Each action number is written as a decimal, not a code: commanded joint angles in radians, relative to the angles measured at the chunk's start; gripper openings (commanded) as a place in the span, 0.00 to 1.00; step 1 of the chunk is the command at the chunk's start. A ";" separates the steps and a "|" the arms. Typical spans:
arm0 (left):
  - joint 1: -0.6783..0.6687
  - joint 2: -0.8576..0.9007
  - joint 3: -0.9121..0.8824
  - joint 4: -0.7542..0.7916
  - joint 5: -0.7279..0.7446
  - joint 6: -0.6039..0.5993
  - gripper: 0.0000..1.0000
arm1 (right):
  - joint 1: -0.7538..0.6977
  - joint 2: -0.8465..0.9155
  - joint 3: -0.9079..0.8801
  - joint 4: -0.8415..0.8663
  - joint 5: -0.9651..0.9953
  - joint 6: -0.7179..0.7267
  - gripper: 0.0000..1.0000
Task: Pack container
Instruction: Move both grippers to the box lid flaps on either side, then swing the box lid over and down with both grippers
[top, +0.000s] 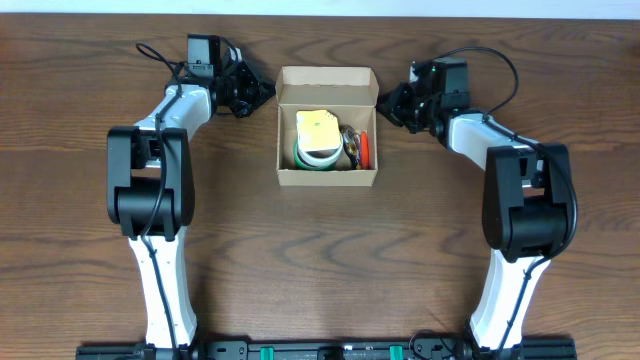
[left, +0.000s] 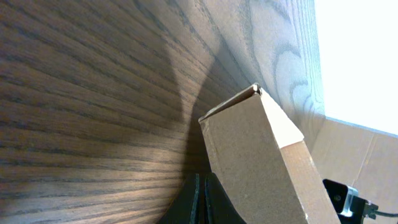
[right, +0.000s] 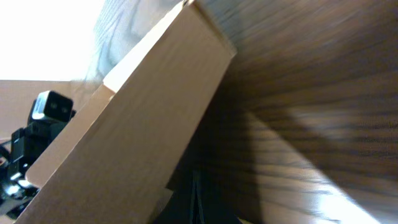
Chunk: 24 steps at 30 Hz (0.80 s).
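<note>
Mostly done, by the look of it: on the wood table (top: 320, 260) the container (top: 328, 178) is set mid-back, between the two grippers, w/ its top open. Inside, a green-and-white tape roll (top: 303, 157) is seen w/ a yellow pad (top: 318, 127) on top, and a small orange item (top: 365, 150) is tucked by the right wall. Loading is judged finished or nearly so. What's left, prob.: the lid flap is to be folded down & shut.

Arm pose: the left arm (top: 150, 180) is stretched fwd and bent inward. The left gripper (top: 258, 93) is held just beside the box's back-left corner, contact not confirmed. In the wrist view its fingers (left: 186, 202) are seen pressed together, nothing between them. The right arm (top: 525, 195) is mirrored, w/ the right gripper (top: 388, 103) held near the back-right corner. That wrist view is a bit blurred, but the gripper is clenched.
</note>
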 joint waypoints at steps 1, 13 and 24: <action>-0.003 -0.002 0.020 0.003 0.032 -0.005 0.06 | 0.014 0.015 -0.001 0.002 -0.022 0.022 0.02; 0.001 -0.003 0.020 0.133 0.166 -0.001 0.06 | 0.011 0.015 -0.001 0.104 -0.060 0.013 0.02; 0.025 -0.023 0.021 0.295 0.299 0.000 0.06 | -0.021 0.014 0.000 0.261 -0.208 -0.062 0.01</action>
